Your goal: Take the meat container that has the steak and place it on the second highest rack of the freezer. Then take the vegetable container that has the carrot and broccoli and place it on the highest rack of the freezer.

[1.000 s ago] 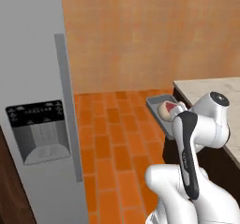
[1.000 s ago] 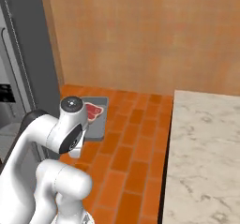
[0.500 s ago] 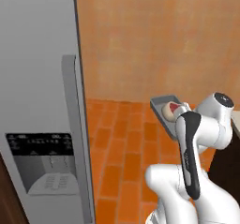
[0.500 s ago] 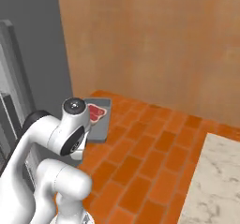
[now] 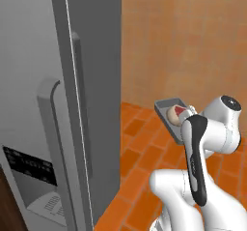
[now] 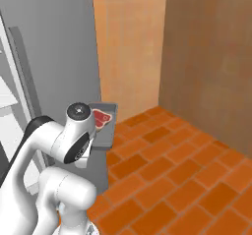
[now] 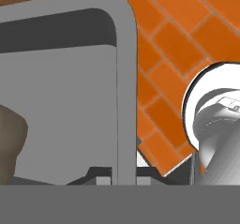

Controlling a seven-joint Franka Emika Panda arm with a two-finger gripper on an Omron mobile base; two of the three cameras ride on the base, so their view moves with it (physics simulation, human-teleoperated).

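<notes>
Change: the base is turning toward the freezer (image 5: 72, 80); the counter is dropping out of both base views and the grey door is now filling the left of the scene. The steak (image 6: 102, 117) is riding along in its grey container (image 6: 104, 131), unchanged relative to the arm.

Meaning: judged as transport in progress; the second highest rack is not yet being reached.

Fingers: clenching the container's rim (image 7: 125, 101), which is running up between them in the hand view.

Position: container is hanging clear of the brick floor (image 6: 187, 175), just beyond the wrist, near the freezer's right side.
</notes>
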